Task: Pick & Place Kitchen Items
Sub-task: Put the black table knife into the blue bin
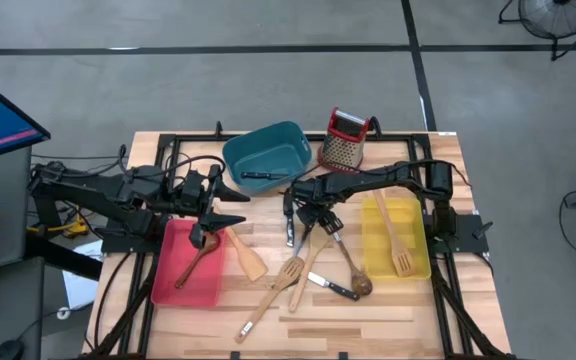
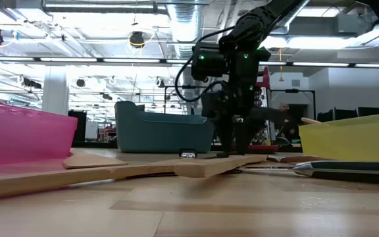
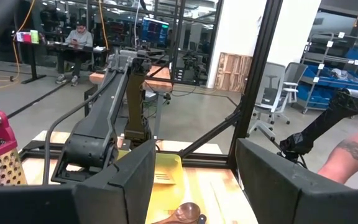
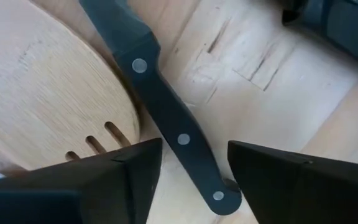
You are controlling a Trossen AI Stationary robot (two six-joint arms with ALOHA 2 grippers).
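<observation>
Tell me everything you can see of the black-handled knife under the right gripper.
The knife lies flat on the wooden table, near its middle. Its handle looks like black plastic or dark wood with three silver rivets and a curved butt. It lies alongside a pale slotted wooden spatula, whether touching is unclear. The blade is mostly out of view. The right gripper hangs above it, jaws open either side of the handle, not gripping it.

Pale, matt plank-wood table top (image 1: 368, 315) with visible grain; smooth, slightly glossy pink (image 1: 173, 280), teal (image 1: 268, 150) and yellow (image 1: 413, 225) plastic bins; perforated metal box grater with red top (image 1: 345, 145); black matt knife handle with three steel rivets (image 4: 173, 127); pale slotted wooden spatula (image 4: 48, 93).
</observation>
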